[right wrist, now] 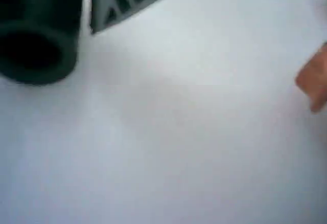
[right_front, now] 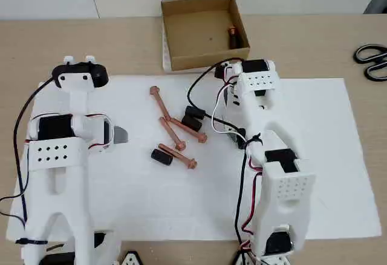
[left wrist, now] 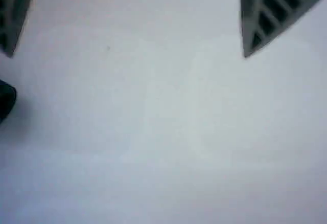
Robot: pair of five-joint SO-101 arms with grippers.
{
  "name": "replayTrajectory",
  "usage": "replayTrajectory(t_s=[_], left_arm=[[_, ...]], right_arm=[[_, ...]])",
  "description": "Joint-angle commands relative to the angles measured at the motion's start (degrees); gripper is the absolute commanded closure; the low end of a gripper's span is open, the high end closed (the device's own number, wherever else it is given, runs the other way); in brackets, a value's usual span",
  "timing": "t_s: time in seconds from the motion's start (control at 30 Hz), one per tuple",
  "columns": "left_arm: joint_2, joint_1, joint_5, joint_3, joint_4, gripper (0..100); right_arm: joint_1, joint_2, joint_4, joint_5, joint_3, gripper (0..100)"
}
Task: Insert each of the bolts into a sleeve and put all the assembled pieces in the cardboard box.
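Hovering left gripper (left wrist: 127,55) wide open over white paper (left wrist: 163,132); right gripper (right wrist: 102,14) beside a black sleeve (right wrist: 38,35), can't tell open or closed

An open cardboard box (right_front: 193,35) sits at the bench's far edge, with one assembled piece (right_front: 233,35) inside by its wall. Four copper bolts (right_front: 187,129) lie loose on white paper, three black sleeves (right_front: 161,156) among them.

light: bright, even | shadows: faint, soft | paper sheet (right_front: 151,204): brightest area
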Motion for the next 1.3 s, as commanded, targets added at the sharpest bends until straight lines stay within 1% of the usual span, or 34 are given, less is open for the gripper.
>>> replayTrajectory(t_s=[0.0,0.47,0.63,0.87,0.93,1.07,1.2,1.27], left_arm=[[-0.1,0.2,0.2,-2.3,-0.9,73],[-0.1,0.2,0.2,-2.3,-0.9,73],[-0.1,0.2,0.2,-2.3,-0.9,73],[-0.1,0.2,0.2,-2.3,-0.9,73],[-0.1,0.2,0.2,-2.3,-0.9,73],[-0.1,0.3,-0.2,-2.4,-0.9,73],[-0.1,0.5,-0.2,-2.6,-0.9,73],[-0.1,1.8,-0.2,-2.6,-0.9,73]], right_arm=[[0.0,2.1,0.0,0.0,-0.2,88.0],[0.1,4.4,-2.9,-0.1,-0.4,88.5],[0.1,4.5,-4.5,-0.2,-0.1,93.1],[0.0,4.5,-5.9,-1.8,-0.1,93.5],[0.0,4.5,-5.6,-1.8,-0.1,93.9],[0.1,3.9,-3.0,-1.7,-0.4,99.5],[0.1,2.6,-0.3,-1.3,-0.4,99.5],[0.1,0.2,0.7,-1.2,-0.4,99.5]])
